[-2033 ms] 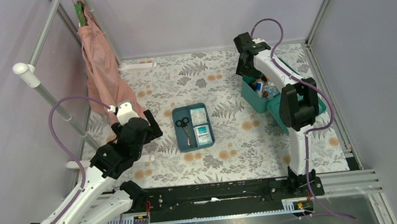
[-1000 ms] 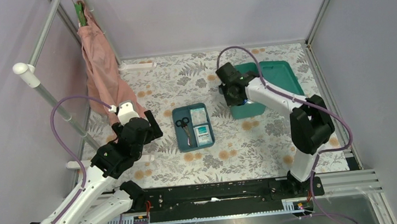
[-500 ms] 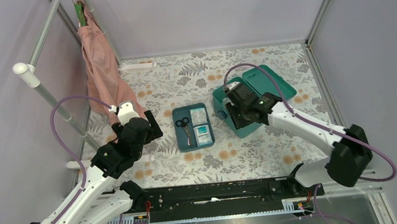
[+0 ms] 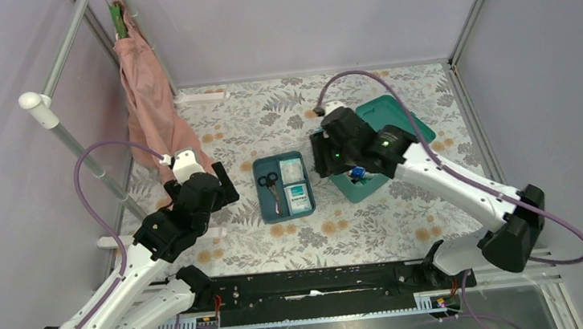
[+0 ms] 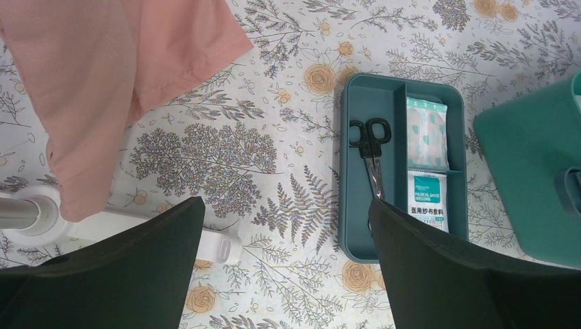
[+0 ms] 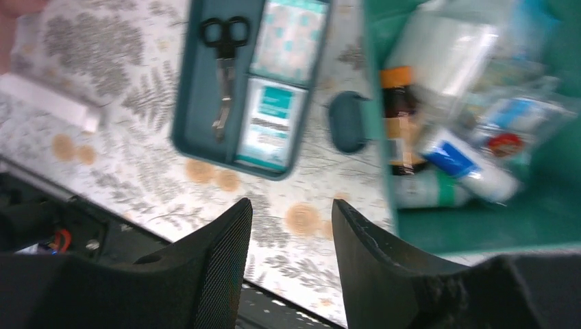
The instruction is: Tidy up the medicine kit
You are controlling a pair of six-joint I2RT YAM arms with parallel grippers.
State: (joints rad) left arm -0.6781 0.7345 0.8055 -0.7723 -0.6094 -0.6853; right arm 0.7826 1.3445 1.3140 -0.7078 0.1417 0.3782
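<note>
1. Kit (image 6: 473,229) sits open at the right of the table, lid thrown back, just beside the tray (image 6: 181,89). Right claw (image 6: 291,205) hangs over the strip between the two.
2. Right claw: fingers parted, nothing between them, only tabletop showing through the gap.
3. Left claw (image 5: 286,205): spread wide, empty, parked well left of the tray.
4. Step in hand, as I read it: move the right claw over to the tray to grasp there. The likely target is the tray or something in it.
5. To do it well:
   - swing over the tray before descending, so the fingers don't catch the rim;
   - line the fingers across a narrow part of the target.
6. The tray's free slots look few. Scissors (image 6: 223,62) fill the long one, packets (image 6: 288,34) the two others.
7. Hard to make out:
   - the right wrist view is blurred, so labels and the bagged items can't be identified;
   - from above, the right arm covers most of the kit's inside;
   - in the left wrist view the kit is cut off at the frame edge, and a finger hides the tray's near corner.
</note>
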